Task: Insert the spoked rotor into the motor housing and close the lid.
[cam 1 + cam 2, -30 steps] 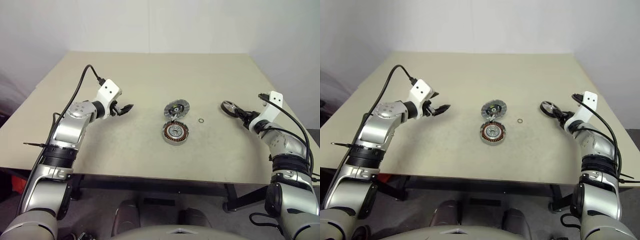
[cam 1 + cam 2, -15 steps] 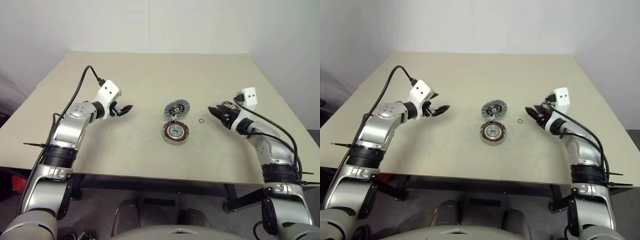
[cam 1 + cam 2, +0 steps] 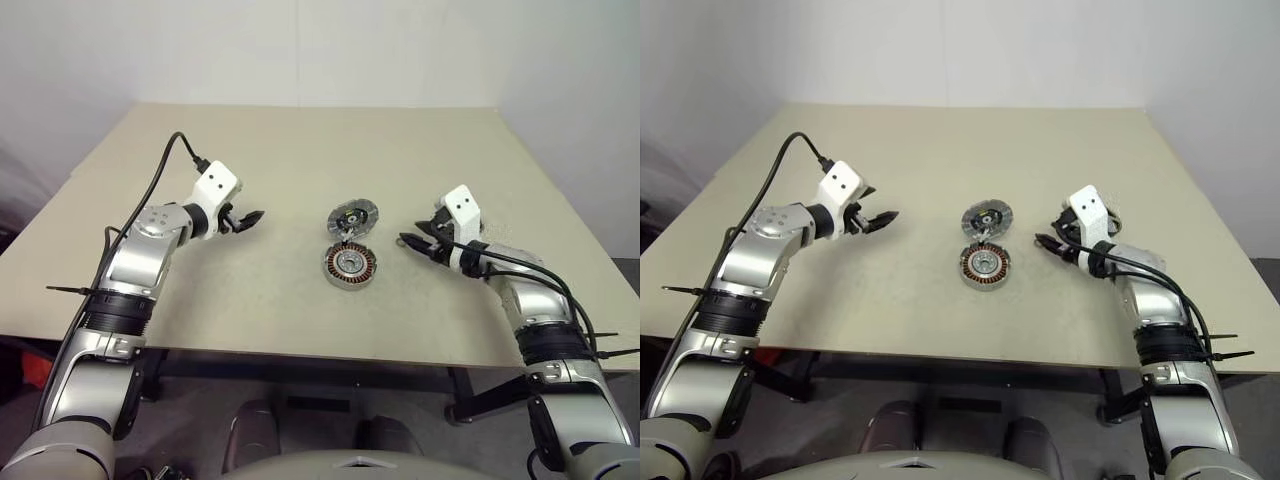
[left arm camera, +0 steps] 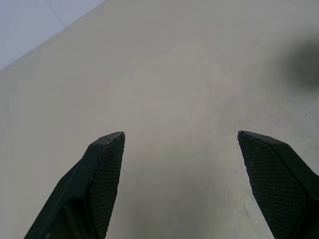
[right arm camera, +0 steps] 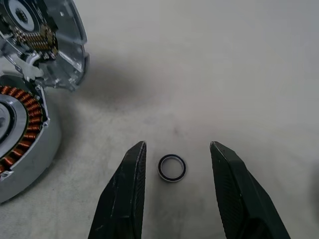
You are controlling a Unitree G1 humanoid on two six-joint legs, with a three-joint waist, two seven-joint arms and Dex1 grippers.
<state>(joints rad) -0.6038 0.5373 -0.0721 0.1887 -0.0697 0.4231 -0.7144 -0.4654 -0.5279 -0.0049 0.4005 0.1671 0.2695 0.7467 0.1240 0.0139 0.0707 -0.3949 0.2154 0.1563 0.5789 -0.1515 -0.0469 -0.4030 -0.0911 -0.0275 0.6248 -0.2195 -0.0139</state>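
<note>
Motor housing (image 5: 20, 134) just beside the open right claw (image 5: 178, 164).

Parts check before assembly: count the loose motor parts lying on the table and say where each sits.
3. The motor housing lies mid-table; the open lid sits just behind it, touching; the small ring lies to their right, between the right gripper's open fingers. Other parts may be hidden.
</note>
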